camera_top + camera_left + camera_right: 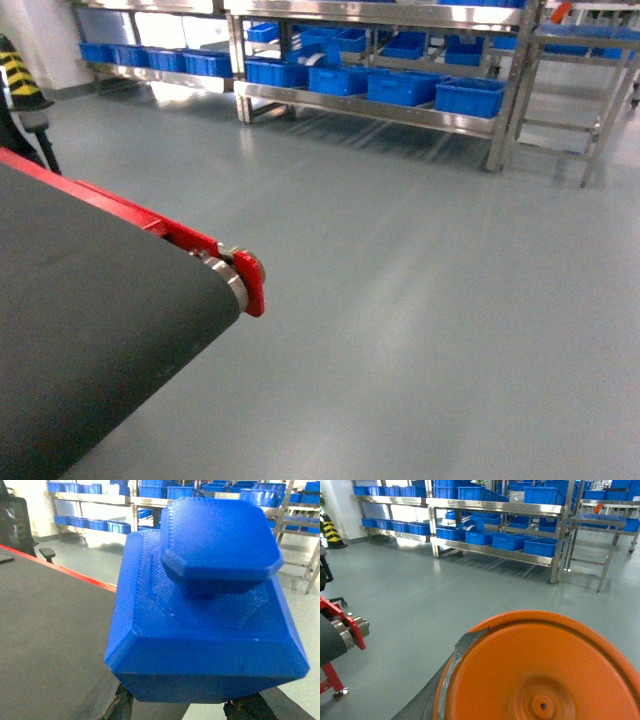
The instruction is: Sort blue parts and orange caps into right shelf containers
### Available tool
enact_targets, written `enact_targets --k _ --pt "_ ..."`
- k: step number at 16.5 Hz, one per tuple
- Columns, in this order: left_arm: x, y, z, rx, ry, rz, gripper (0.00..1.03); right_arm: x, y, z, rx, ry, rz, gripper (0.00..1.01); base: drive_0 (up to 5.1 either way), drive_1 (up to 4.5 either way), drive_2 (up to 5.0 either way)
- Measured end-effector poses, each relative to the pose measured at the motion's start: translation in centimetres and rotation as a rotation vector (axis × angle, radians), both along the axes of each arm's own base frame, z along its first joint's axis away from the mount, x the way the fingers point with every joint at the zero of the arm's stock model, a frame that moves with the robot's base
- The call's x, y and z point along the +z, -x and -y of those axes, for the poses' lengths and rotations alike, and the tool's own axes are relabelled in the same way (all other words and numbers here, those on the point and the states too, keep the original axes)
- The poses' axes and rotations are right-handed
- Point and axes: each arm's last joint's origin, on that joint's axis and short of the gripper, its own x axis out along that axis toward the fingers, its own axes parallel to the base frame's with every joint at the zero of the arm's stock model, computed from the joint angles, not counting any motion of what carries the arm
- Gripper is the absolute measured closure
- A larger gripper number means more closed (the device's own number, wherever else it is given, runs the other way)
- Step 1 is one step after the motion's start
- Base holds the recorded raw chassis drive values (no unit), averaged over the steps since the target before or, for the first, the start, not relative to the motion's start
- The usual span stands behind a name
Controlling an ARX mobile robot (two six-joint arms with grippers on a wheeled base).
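one blue part [205,605], one orange cap [540,670], one conveyor belt [90,330], and many blue shelf bins [405,88].

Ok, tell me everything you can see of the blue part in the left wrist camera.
The blue part fills most of the left wrist view. It is saturated blue plastic with fine layered ridges, as if 3D-printed. It has a wide chamfered block as its base and a smaller octagonal knob on top, joined by a narrower neck. It sits tilted, close to the lens, above the edge of the dark conveyor belt. Dark shapes at its lower edge may be the left end effector; the grip itself is hidden.
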Motion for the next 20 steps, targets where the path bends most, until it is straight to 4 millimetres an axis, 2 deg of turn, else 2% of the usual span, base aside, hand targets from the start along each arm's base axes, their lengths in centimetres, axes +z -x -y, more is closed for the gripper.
enact_targets --k 20 --pt "0.0 0.0 0.0 0.0 0.0 0.0 0.63 0.0 0.0 0.0 0.0 0.0 0.0 0.58 -1.6 -1.61 -1.6"
